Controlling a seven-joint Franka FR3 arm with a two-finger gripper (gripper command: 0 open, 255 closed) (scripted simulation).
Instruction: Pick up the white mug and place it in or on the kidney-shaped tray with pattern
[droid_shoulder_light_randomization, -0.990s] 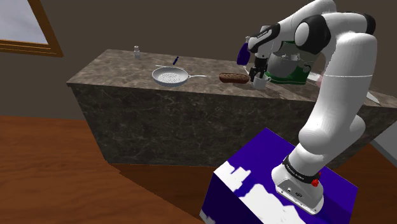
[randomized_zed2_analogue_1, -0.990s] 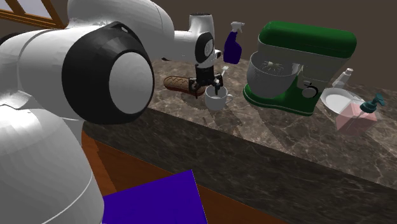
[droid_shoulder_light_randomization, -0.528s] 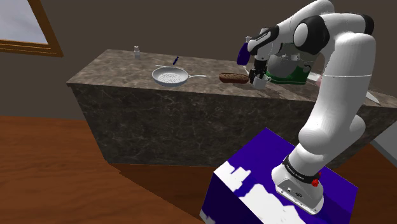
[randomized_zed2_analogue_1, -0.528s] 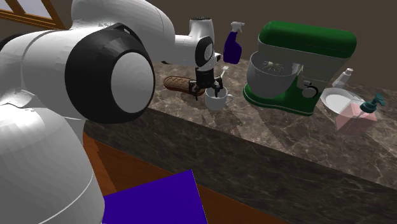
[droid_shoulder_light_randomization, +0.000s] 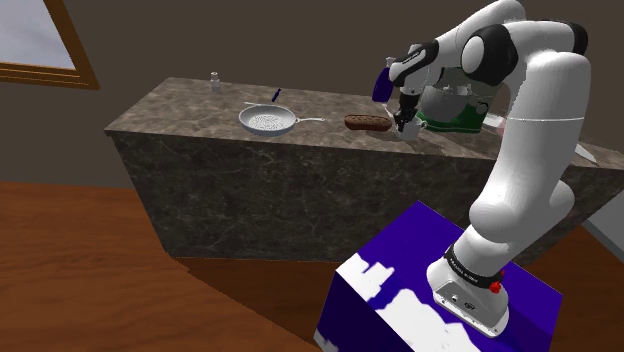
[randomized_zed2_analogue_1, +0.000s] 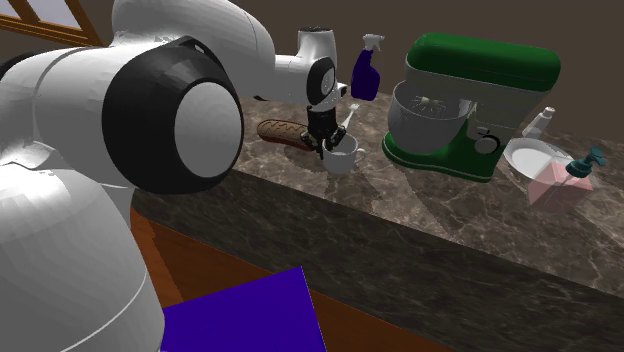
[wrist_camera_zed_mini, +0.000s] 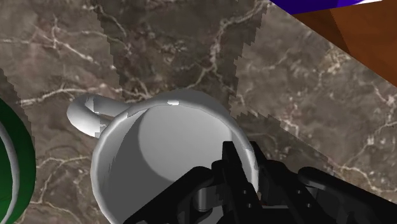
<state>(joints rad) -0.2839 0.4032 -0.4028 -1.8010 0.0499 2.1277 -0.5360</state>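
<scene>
Up close, we see the gripper (wrist_camera_zed_mini: 249, 167) clenched on the white mug (wrist_camera_zed_mini: 159, 153). One black finger sits inside the cup and the other outside, and they pinch the wall between them on the side opposite the handle (wrist_camera_zed_mini: 86, 114). The mug sits on the marble counter (randomized_zed2_analogue_1: 480, 215), nearer the front edge than the back and just beside the patterned brown tray (randomized_zed2_analogue_1: 283, 131). Farther along the counter stands a green mixer (randomized_zed2_analogue_1: 470, 100), and a blue spray bottle (randomized_zed2_analogue_1: 365, 68) stands by the back edge.
</scene>
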